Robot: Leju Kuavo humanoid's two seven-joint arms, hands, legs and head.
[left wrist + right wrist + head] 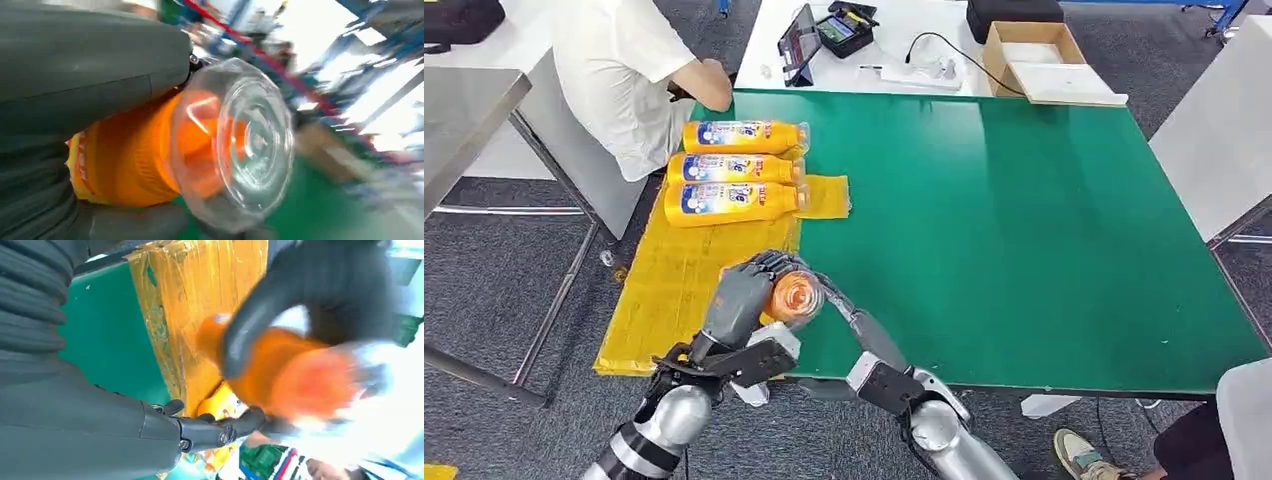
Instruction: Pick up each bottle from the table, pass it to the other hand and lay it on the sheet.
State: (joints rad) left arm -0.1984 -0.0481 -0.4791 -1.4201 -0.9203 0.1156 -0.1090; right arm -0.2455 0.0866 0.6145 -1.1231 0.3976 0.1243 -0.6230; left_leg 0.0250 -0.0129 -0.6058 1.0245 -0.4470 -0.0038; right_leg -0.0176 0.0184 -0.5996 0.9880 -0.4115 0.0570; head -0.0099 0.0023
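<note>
Sheet (674,290): I see three laid bottles (736,167) at its far end.
Left hand (736,300): wrapped around the held bottle (794,297), above the counter (1024,220) near the sheet's edge.
Right hand (834,295): fingers at the bottle; grip I cannot tell.
Handling: I judge it light, rigid, slick; grasp mid-body, not the clear cap (240,145).

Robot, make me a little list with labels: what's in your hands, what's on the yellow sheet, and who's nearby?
Held bottle: orange bottle, clear end toward the camera
Left hand: wrapped around the bottle
Right hand: at the bottle too; whether it grips is unclear
Yellow sheet: three orange bottles lying side by side at its far end
Table: green mat
Nearby: person in a white shirt at the far left corner
</note>
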